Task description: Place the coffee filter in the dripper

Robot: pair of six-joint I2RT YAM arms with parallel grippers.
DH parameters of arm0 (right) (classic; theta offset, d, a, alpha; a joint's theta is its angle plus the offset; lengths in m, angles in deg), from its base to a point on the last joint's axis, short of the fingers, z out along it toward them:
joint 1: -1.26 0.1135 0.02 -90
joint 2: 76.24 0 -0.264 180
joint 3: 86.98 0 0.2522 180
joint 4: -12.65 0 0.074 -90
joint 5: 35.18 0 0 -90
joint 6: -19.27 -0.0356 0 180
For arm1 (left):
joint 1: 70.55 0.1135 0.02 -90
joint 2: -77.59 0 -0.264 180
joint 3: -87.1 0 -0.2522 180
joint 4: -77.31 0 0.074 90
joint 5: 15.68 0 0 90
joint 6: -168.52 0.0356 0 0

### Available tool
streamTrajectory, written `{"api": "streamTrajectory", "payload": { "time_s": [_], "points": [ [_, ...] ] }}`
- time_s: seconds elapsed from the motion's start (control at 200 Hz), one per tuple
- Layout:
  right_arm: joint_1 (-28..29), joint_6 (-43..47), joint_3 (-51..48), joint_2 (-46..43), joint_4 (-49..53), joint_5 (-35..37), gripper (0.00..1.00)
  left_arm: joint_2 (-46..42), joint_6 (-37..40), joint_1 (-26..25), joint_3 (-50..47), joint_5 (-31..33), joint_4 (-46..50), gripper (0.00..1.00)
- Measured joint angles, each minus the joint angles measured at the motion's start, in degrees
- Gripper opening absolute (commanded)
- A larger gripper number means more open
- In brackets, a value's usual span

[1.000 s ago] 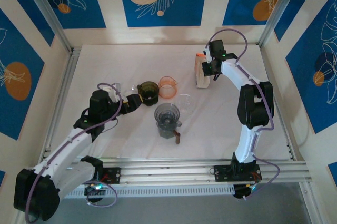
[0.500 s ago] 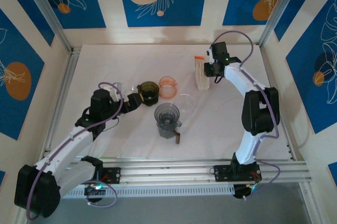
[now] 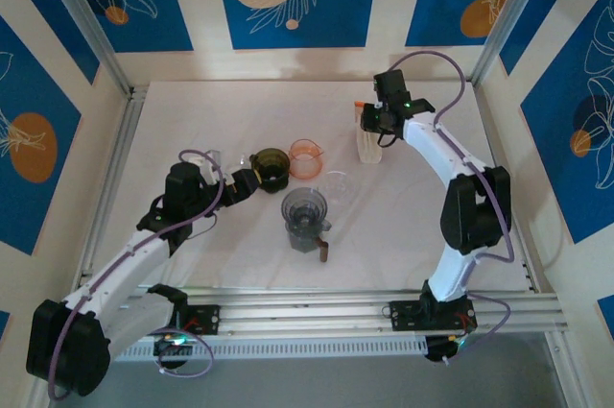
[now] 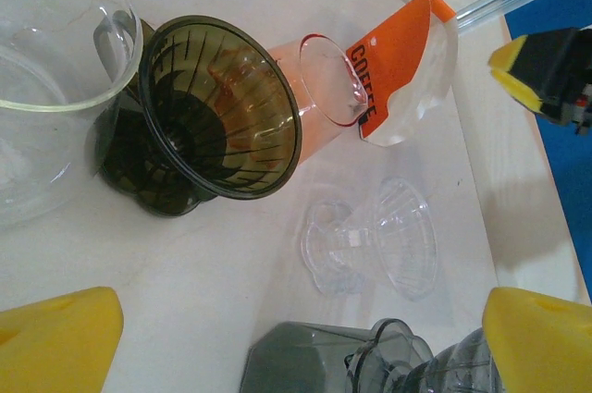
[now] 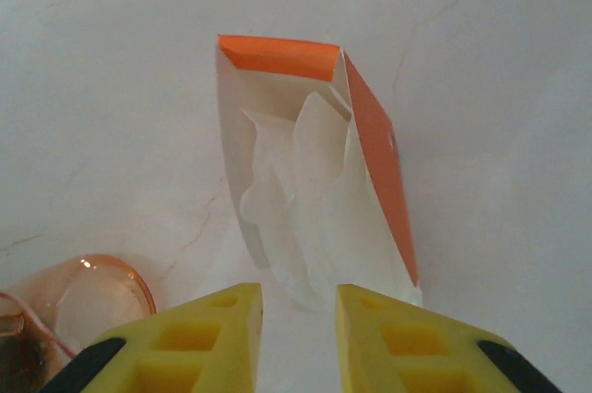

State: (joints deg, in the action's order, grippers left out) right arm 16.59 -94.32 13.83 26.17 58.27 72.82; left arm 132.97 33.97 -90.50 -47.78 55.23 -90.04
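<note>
Top view, mid-table cluster blocks me:
- dark olive ribbed plastic dripper
- orange translucent cup close on its right
- clear glass dripper just beside
- smoky grey carafe below them

Upright orange-and-white paper filter pouch upper right, well apart from cluster.

White table bare at upper left and lower right: I pass freely there.

Left wrist view: clear glass cup crowds left edge beside olive dripper. Bare strip lower centre, between olive dripper and carafe.

Right wrist view: pouch mouth gapes toward me, crumpled white filters inside. Bare table either side.
</note>
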Motion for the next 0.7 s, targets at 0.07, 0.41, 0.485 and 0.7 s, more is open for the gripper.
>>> {"api": "streamTrajectory", "payload": {
  "time_s": [0.07, 0.41, 0.485, 0.7],
  "points": [
    [0.00, -2.12, 1.18, 2.01, 0.96, 0.20, 0.25, 0.00, 0.00, 0.00, 0.00, 0.00, 0.02, 1.00],
    [0.44, -6.86, 4.52, 5.33, 2.51, 2.84, 0.25, 0.92, 0.00, 0.00, 0.02, 0.00, -0.02, 1.00],
    [0.42, -7.30, 5.25, 5.86, 2.45, 3.08, 0.25, 1.18, -0.02, 0.00, 0.02, 0.00, -0.13, 1.00],
    [0.48, -8.07, 6.40, 8.04, 2.43, 3.21, 0.24, 1.38, -0.11, 0.00, 0.02, 0.00, -0.20, 1.00]
  ]
}}
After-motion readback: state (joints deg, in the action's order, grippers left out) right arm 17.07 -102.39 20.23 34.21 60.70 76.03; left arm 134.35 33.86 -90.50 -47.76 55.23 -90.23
